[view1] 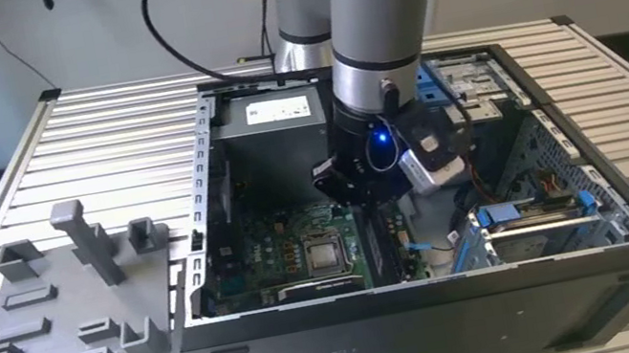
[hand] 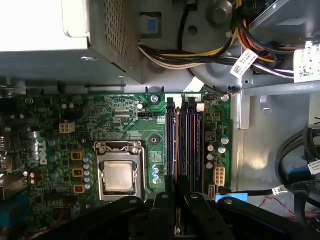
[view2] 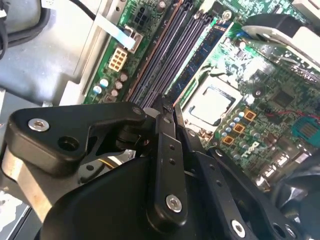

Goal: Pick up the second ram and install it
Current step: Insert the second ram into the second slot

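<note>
- While pinching the long, thin, dark green second ram near its middle, as the black two-fingered gripper appears to do, hold the board square to its slot and upright, not leaning toward either side of the jaws.
- Read the jaws as drawn tight together around the middle of the board. Treat the pinch as a judgement, because the contact itself is hidden under the fingertips.
- Place the second ram directly ahead of the jaws in both wrist views. It stands on edge in the slot nearest the square silver processor socket, running straight away from the fingertips.
- Check seating along the whole length. Cannot tell from here whether the far end sits fully down or whether the end latches are closed.
- Press straight down through the board's top edge, since a push off to one side of the jaws would likely twist it against the slot walls.
- Mind the neighbouring long dark memory slots just beside the jaws on the side away from the socket, and give the fingers no room to catch them.
- Stay clear of the bundle of yellow, red and black power cables well beyond the far end of the slots.
- Ignore the grey plastic holder tray with upright posts, well apart from the jaws outside the black computer case.
</note>
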### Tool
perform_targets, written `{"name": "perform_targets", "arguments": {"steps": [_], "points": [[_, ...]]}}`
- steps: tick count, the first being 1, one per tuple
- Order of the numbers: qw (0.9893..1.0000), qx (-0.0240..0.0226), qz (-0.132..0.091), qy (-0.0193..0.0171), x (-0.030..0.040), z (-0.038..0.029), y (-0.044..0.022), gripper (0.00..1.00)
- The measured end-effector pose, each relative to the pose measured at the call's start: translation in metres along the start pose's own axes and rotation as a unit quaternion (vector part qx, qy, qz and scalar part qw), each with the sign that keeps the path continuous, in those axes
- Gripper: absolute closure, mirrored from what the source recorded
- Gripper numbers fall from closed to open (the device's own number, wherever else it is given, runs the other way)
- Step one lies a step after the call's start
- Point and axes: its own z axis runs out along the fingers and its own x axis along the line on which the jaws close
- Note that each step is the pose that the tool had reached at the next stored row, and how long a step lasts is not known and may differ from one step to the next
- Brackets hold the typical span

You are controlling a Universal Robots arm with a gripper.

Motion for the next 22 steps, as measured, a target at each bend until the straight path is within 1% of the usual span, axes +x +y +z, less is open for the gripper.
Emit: {"name": "perform_targets", "arguments": {"steps": [3, 9, 13, 19, 22], "points": [[1.0, 0.0, 0.0, 0.0, -0.0002, 0.0035, 0.0002, 0.86], [1.0, 0.0, 0.0, 0.0, -0.0006, 0.007, 0.0003, 0.86], [1.0, -0.0001, 0.0, 0.0, -0.0012, 0.0082, 0.0004, 0.86], [1.0, -0.0005, 0.009, 0.0004, -0.0022, 0.0109, 0.0006, 0.86], [1.0, -0.0003, 0.01, 0.0005, -0.0022, 0.0114, 0.0006, 0.86]]}}
